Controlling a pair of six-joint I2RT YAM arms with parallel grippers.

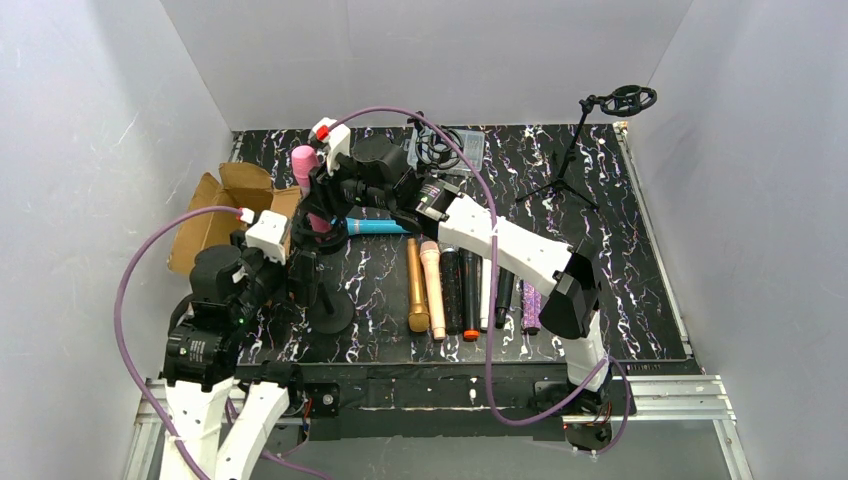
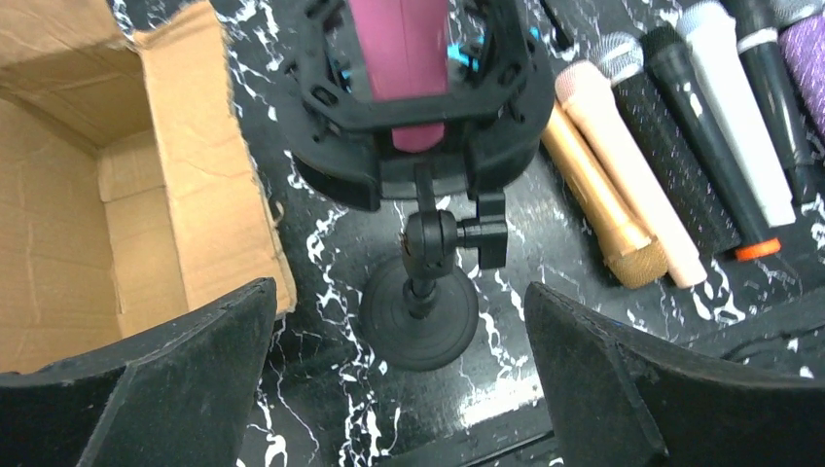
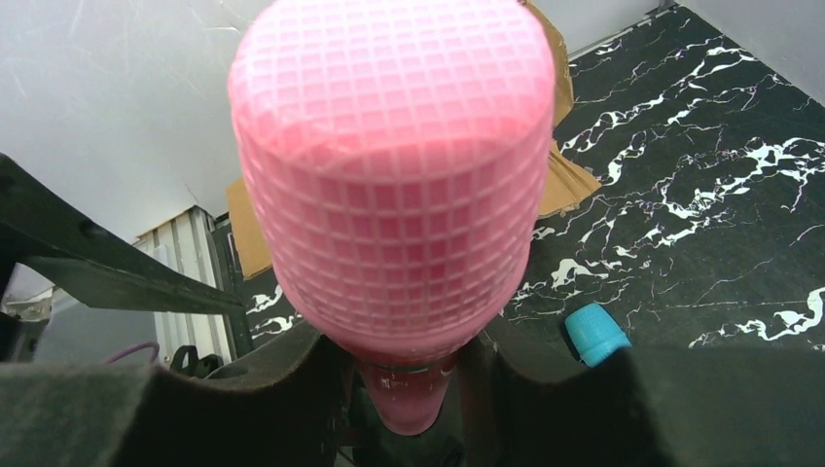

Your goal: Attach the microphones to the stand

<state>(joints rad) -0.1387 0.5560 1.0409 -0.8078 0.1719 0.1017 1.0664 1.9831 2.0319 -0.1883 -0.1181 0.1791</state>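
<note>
From above, the pink microphone (image 1: pixel 303 160) stands upright in the stand (image 1: pixel 333 315). At our left wrist, the left fingers (image 2: pixel 146 389) are spread wide, the stand's cradle (image 2: pixel 331 170) ahead between them, pink handle through it. At our right wrist, the right fingers (image 3: pixel 243 409) pinch that handle below the grille. We judge it nearly seated; next we release.

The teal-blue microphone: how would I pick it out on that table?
On the black marbled table, find the row of microphones lying side by side near the front. Just beyond the gold one lies the teal-blue microphone, partly under the right arm. It alone is that colour and lies crosswise to the row.
</note>
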